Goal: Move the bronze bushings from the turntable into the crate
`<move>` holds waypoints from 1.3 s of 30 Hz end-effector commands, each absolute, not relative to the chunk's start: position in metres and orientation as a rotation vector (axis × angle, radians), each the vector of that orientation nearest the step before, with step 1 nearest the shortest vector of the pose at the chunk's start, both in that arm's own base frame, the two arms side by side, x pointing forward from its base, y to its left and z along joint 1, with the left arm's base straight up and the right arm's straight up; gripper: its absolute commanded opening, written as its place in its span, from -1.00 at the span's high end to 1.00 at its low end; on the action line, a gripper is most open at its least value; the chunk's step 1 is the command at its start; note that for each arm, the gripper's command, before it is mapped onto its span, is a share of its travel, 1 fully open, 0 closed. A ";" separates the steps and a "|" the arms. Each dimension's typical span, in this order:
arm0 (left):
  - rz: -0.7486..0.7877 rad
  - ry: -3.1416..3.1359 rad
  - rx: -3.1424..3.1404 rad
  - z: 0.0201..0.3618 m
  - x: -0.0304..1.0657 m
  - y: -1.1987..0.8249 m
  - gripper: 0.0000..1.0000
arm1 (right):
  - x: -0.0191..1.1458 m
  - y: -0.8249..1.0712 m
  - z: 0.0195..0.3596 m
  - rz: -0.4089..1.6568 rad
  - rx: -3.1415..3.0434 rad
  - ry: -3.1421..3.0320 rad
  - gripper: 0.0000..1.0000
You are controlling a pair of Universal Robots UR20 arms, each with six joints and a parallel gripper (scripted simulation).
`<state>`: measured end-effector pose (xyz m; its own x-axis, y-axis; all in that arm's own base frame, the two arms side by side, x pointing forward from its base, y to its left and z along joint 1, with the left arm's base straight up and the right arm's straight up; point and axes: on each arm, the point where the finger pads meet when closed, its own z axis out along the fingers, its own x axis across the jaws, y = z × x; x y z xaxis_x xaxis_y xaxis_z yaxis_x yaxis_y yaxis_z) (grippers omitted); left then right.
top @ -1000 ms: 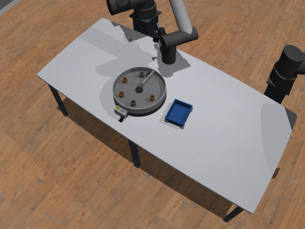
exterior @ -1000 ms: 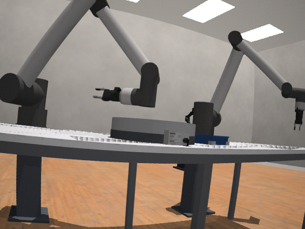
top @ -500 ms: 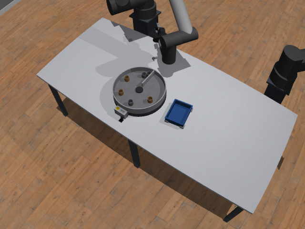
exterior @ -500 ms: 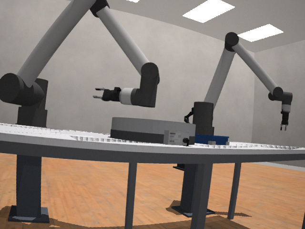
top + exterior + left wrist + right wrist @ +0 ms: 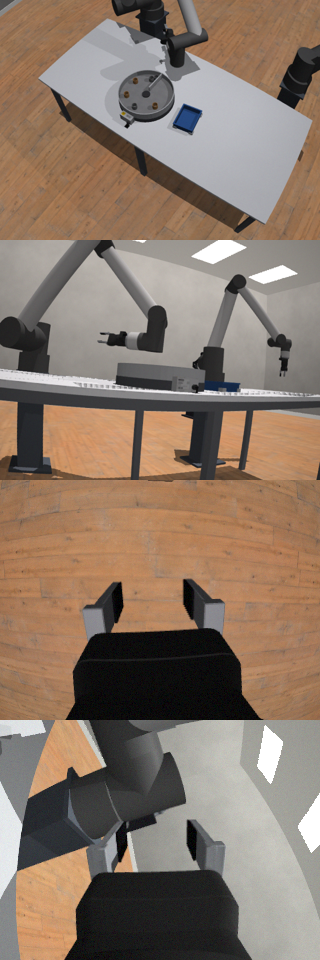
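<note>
Bronze shows on three bushings inside the round grey turntable, left of centre in the top view: an upper bronze bushing, a left bronze bushing and a lower-right bronze bushing. They stand apart from one another. Three steel bushings share the turntable. One steel bushing stands near the lower rim, while a second steel bushing and a third steel bushing stand close together near the top, beside a pale bar. A dark hub marks the middle.

Right of and below the turntable sits the blue crate, level on the table, with no bushing in it. Small corner guides show at its visible corners. A control box with a yellow patch stands at the turntable's lower left in the top view.

The left gripper points down at the right of the exterior view, its fingers wide with nothing between them; wooden floor fills its wrist view. The right gripper lies sideways, left of centre in the exterior view, also spread wide and holding nothing.
</note>
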<state>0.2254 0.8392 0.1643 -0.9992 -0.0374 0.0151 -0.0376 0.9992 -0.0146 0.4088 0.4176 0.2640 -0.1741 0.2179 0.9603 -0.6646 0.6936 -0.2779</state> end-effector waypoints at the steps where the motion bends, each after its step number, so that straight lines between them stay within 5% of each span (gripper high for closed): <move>1: 0.016 -3.134 0.019 0.165 0.162 0.842 -1.00 | 0.409 0.418 0.264 0.816 0.378 -1.561 -1.00; 39: 0.000 -3.141 -0.057 0.162 0.030 0.824 -1.00 | 0.410 0.418 0.263 0.817 0.377 -1.567 -1.00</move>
<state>0.0300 0.8239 0.1612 -0.9993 0.0361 0.0002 0.0361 0.9993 -0.0014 0.4088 0.4176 0.2640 -0.1741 0.2179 0.9603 -0.6646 0.6936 -0.2779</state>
